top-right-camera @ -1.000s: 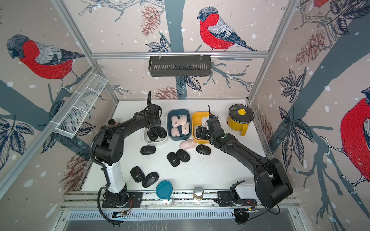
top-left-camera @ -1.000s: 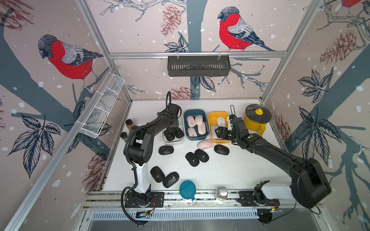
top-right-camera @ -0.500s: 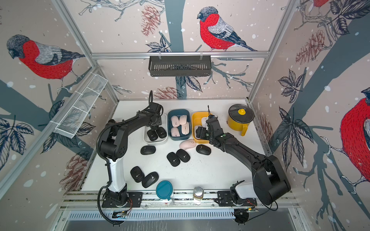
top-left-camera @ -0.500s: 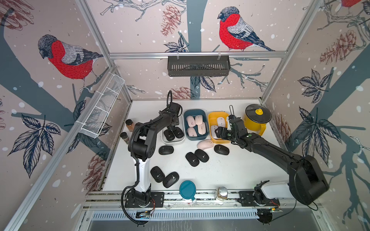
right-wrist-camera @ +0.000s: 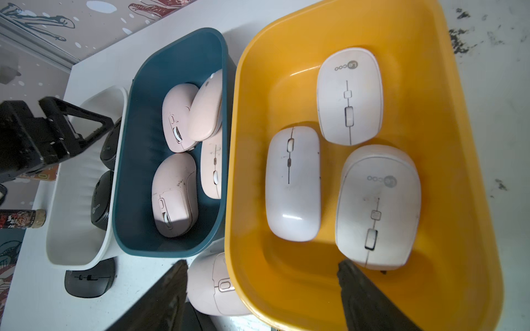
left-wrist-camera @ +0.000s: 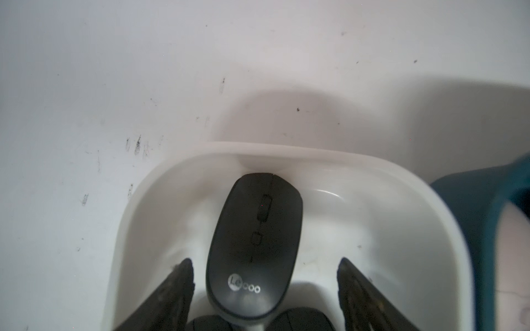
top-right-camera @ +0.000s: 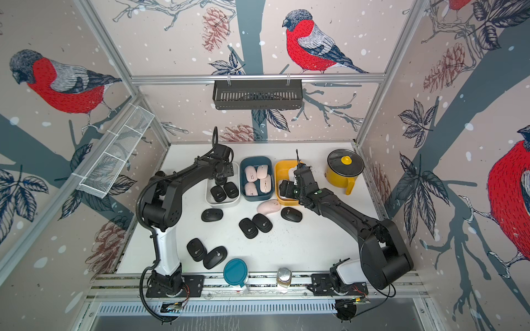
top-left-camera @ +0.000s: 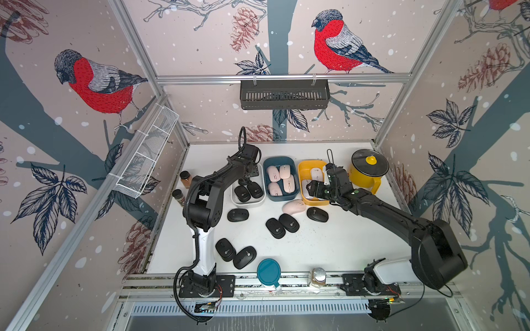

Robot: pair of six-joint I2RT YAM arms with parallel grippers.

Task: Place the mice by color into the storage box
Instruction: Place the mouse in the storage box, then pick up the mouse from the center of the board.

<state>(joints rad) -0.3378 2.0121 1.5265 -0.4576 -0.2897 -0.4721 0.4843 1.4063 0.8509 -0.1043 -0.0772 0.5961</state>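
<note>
My left gripper (left-wrist-camera: 264, 260) stands open inside the white bin (left-wrist-camera: 286, 149). A black mouse (left-wrist-camera: 255, 243) lies free between its fingers, leaning on the bin's far wall and on two other black mice (top-left-camera: 249, 191). My right gripper (right-wrist-camera: 262, 262) hangs open and empty over the near rim of the yellow bin (right-wrist-camera: 459, 143), which holds three white mice (right-wrist-camera: 292, 183). Several pink mice (right-wrist-camera: 175, 195) fill the blue bin (top-left-camera: 279, 197). One pink mouse (top-left-camera: 294, 207) and several black mice (top-left-camera: 275, 228) lie on the table.
A yellow pot with a lid (top-left-camera: 370, 169) stands right of the bins. Two spice jars (top-left-camera: 186, 179) stand by the left wall. A teal-lidded cup (top-left-camera: 268, 272) and a jar (top-left-camera: 317, 278) sit at the front rail.
My left gripper has opened and let go of the black mouse, which now rests in the white bin. The right arm has hardly moved.
</note>
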